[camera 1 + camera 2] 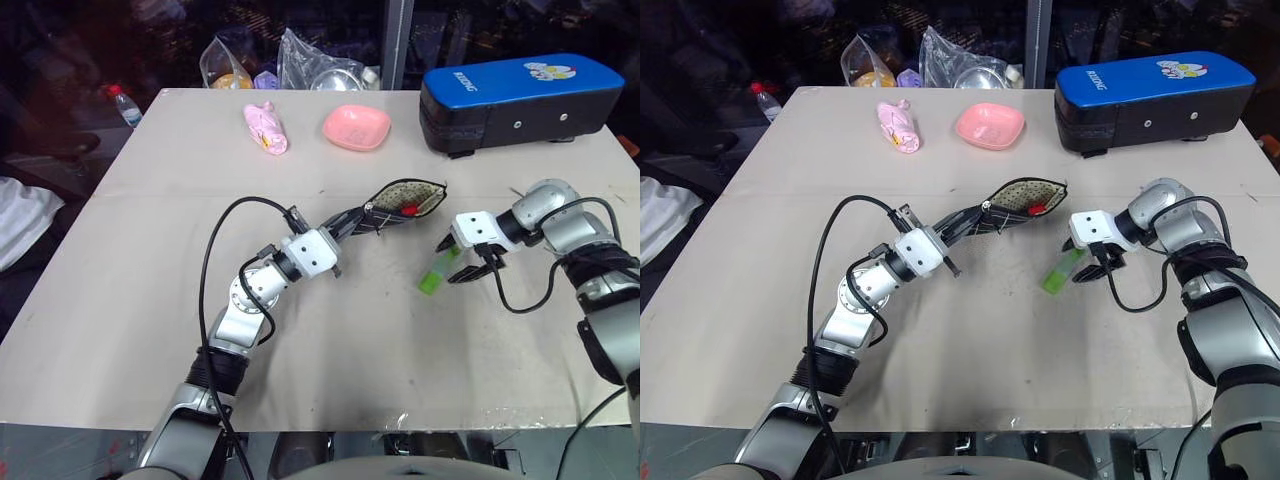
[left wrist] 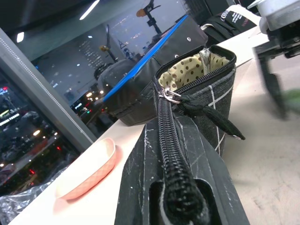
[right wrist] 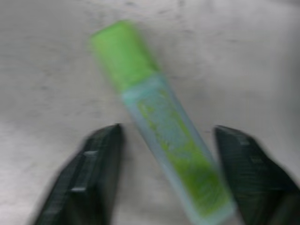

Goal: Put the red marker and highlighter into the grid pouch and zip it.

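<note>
The grid pouch (image 1: 405, 198) lies near the middle of the table (image 1: 120, 300) — black fabric crossed by thin white lines, its mouth gaping to show a cream lining with dark dots. The left gripper (image 1: 368, 219) is clamped on the pouch's near-left end along the zipper, holding that end off the tabletop. A spot of red, the red marker (image 1: 410, 210), sits inside the open mouth. Just to the right of the pouch the highlighter (image 1: 438, 270) lies flat on the table: a chunky light-green stick, one end solid green, the other a paler translucent length. The right gripper (image 1: 466, 262) is down over it, fingers apart with one on each side of the stick, not pressed against it. At the far edge stand a pink bowl (image 1: 356, 126) and a big blue-topped black case (image 1: 520, 98).
</note>
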You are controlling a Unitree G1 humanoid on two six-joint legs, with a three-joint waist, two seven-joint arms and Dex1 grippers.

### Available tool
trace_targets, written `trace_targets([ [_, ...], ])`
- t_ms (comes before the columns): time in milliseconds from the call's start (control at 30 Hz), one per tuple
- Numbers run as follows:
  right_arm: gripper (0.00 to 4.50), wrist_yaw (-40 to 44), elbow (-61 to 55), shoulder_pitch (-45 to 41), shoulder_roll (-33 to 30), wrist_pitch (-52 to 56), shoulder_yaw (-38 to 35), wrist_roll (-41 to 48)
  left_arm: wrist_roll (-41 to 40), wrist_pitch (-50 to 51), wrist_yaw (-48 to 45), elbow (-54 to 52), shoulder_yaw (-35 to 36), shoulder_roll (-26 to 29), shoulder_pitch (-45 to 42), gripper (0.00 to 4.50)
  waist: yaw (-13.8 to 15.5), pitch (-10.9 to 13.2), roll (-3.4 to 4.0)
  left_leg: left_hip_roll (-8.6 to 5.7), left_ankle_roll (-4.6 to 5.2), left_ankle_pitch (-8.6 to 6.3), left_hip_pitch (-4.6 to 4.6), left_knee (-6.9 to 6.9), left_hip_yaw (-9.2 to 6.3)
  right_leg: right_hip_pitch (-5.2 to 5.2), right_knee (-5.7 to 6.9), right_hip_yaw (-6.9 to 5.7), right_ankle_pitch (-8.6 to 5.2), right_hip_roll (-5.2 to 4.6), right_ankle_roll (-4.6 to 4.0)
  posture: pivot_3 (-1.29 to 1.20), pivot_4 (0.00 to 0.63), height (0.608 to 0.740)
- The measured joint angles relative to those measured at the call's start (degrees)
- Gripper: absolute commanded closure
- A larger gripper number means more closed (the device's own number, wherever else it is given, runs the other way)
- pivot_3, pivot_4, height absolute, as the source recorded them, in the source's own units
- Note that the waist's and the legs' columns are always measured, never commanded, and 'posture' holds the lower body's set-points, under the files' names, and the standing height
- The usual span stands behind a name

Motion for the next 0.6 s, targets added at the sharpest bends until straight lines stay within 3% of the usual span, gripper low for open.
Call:
trace_targets([
  [67, 3.78, -0.19, -1.80, 0.20, -2.84, 1.68, 2.09, 0.66, 0.15, 0.05, 0.03, 0.00, 0.06, 0.04, 0.03, 4.50, 0.45, 0.01, 0.01, -0.15, 0.35, -0.12, -0.06, 0.15, -0.02, 0.00, 0.14, -0.06, 0.00, -0.22, 0.00, 0.00, 0.150, 0.738],
  [233, 3.77, -0.29, -9.07, 5.10, -9.52, 7.39, 1.36, 4.46, 0.19, 0.10, -0.11, 0.02, 0.38, 0.24, 0.04, 4.50, 0.83, 0.01, 0.01, -0.20, 0.44, -0.11, -0.12, 0.20, 0.07, -0.03, 0.10, -0.03, 0.00, -0.33, 0.01, 0.00, 0.150, 0.738],
  [400, 3.77, -2.67, -28.12, 13.55, -14.78, 13.85, -6.77, 7.22, 0.14, 0.07, -0.73, 0.32, 0.08, -0.25, -0.63, 4.50, 0.03, 0.09, 0.14, -0.05, 0.33, -0.05, -0.17, 0.10, 0.03, -0.12, 0.08, 0.04, -0.01, -0.34, 0.02, 0.00, 0.150, 0.738],
  [600, 3.77, -11.67, -48.40, 14.64, -16.21, 25.03, -15.96, 8.58, 0.07, -0.16, -1.54, 1.38, -1.21, -1.19, -2.08, 4.50, -0.36, 0.10, 0.17, 0.00, 0.43, -0.12, -0.14, 0.09, -0.07, -0.13, 0.16, -0.01, -0.01, -0.24, 0.02, 0.00, 0.150, 0.738],
])
